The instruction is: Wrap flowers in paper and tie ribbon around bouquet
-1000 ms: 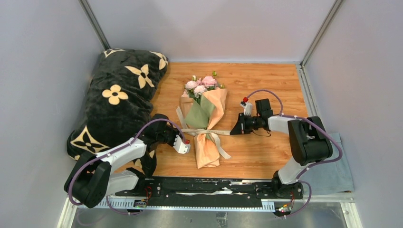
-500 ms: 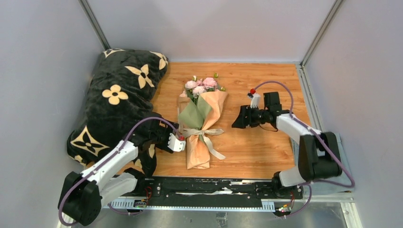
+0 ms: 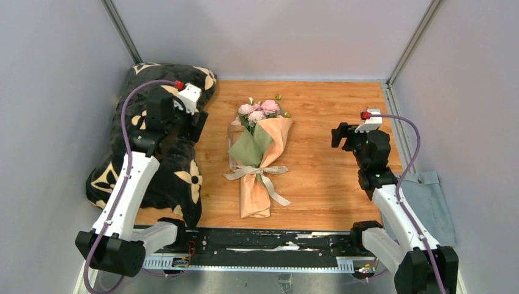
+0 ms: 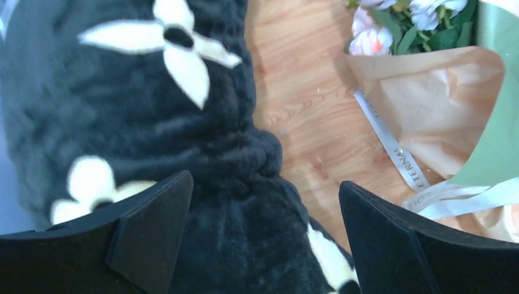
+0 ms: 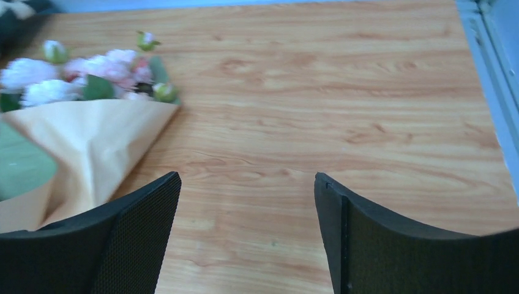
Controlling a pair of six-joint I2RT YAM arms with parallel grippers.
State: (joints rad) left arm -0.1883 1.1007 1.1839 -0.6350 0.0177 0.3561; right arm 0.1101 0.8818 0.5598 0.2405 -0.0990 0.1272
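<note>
Cream ribbon (image 3: 254,173) sat tied round the bouquet (image 3: 260,156); I'd released both ends, left claw (image 4: 263,184) and right claw (image 5: 246,177) wide and pulled back, so the job looked finished.

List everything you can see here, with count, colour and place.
flowers: one small bunch, pale pink with green leaves, at the far end of the wrap, mid-table
paper: one sheet, peach with an olive green fold, wrapped as a cone round the flowers
ribbon: one, cream, tied round the cone's narrow part, ends trailing
cushion: one, black with cream flower shapes, along the table's left side
cloth: one, grey-blue, beyond the table's right edge, near side
table: one, brown wood, under it all
left gripper: one, black fingers, open, over the cushion's edge
right gripper: one, black fingers, open, over bare wood to the right of the flowers
</note>
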